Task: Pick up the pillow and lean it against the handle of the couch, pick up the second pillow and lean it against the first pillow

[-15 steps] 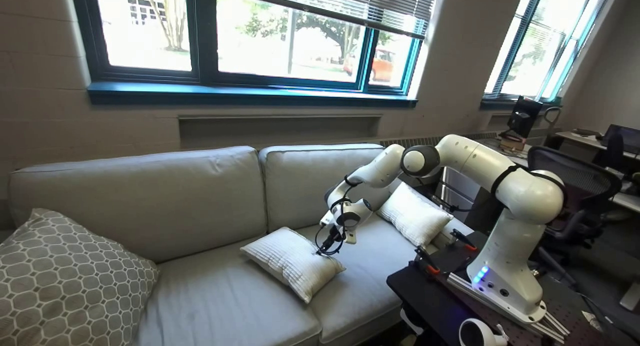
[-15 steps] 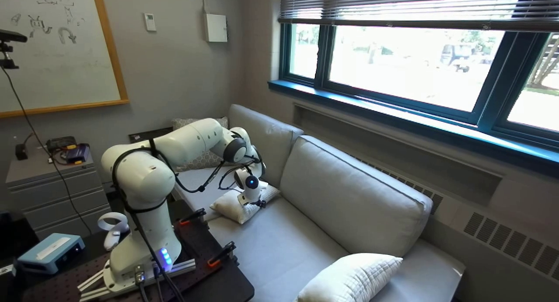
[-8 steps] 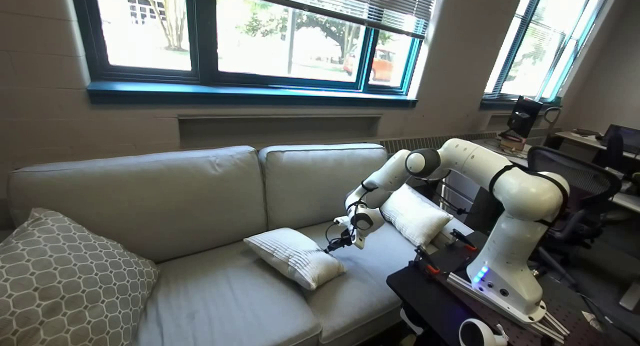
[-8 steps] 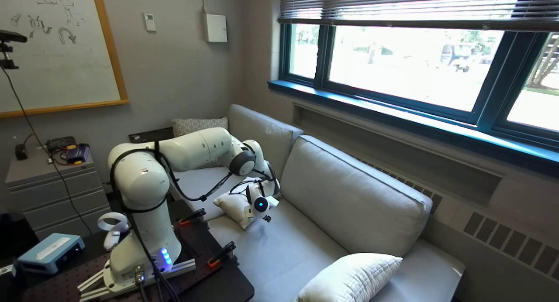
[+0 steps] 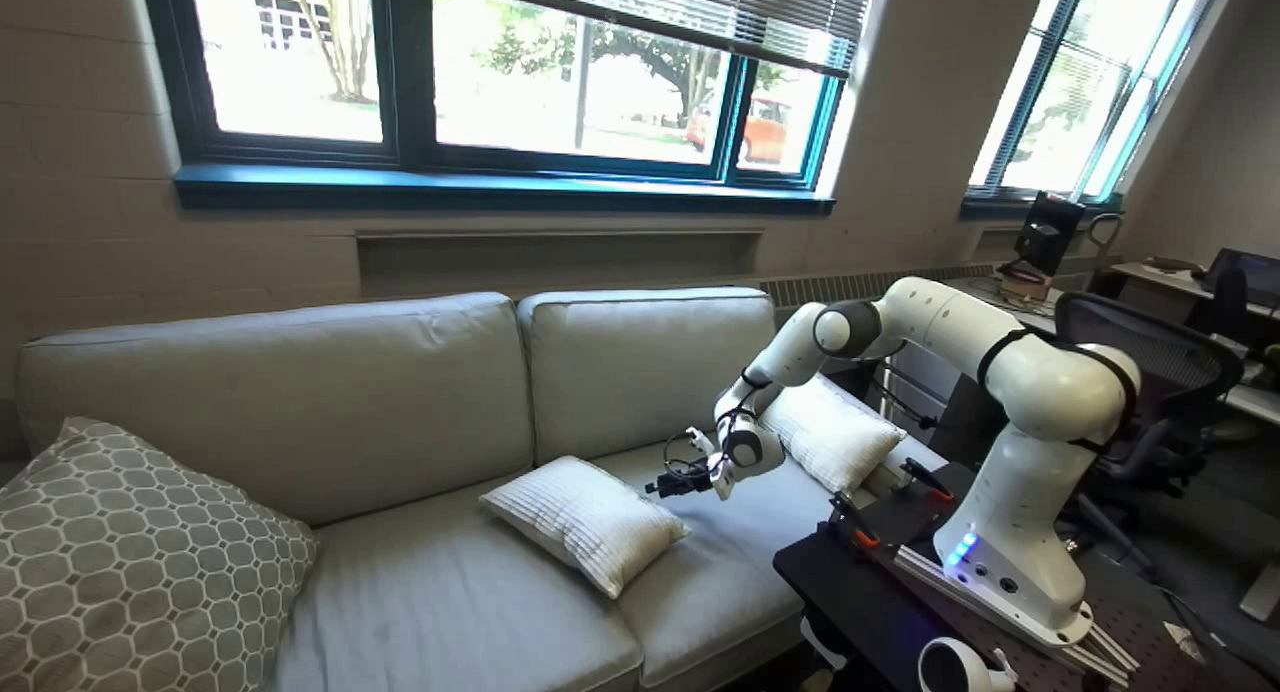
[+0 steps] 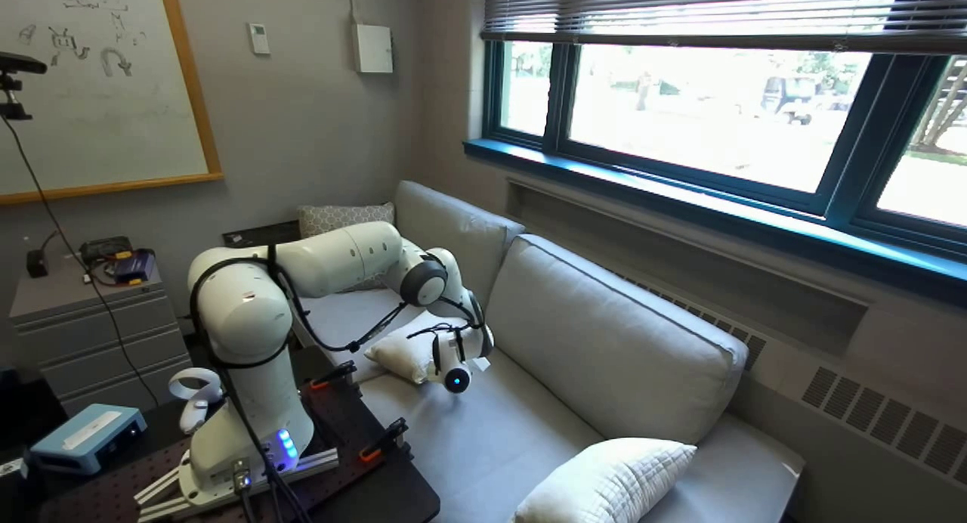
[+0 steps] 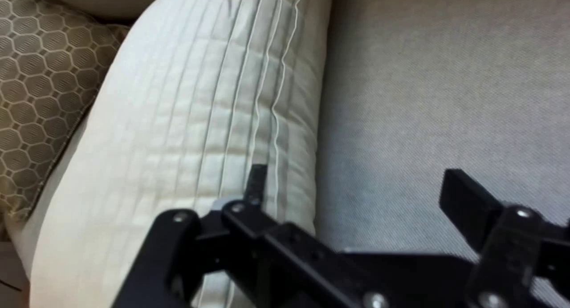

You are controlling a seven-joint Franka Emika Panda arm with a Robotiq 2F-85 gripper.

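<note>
A white pleated pillow [image 5: 585,522] lies flat on the couch seat near the middle; it also shows in an exterior view [image 6: 400,354], partly behind the wrist, and fills the left of the wrist view [image 7: 200,121]. My gripper [image 5: 655,489] is just off its right end, pointing sideways toward it. In the wrist view the gripper [image 7: 354,172] is open and empty, one finger over the pillow's edge pleats, the other over bare seat. I cannot tell whether the finger touches. A second white pillow [image 5: 830,427] leans at the couch arm [image 6: 755,462]; it also shows in an exterior view [image 6: 608,481].
A grey patterned pillow [image 5: 150,562] stands at the couch's far end. The couch backrest [image 5: 650,372] runs behind the gripper. The robot's black table [image 5: 830,582], with orange-tipped clamps [image 5: 860,532], borders the seat's front.
My gripper has drawn back from the white pillow toward the couch arm and turned more level. The pillow's end was lifted and shifted half a second ago; now it lies flat again.
</note>
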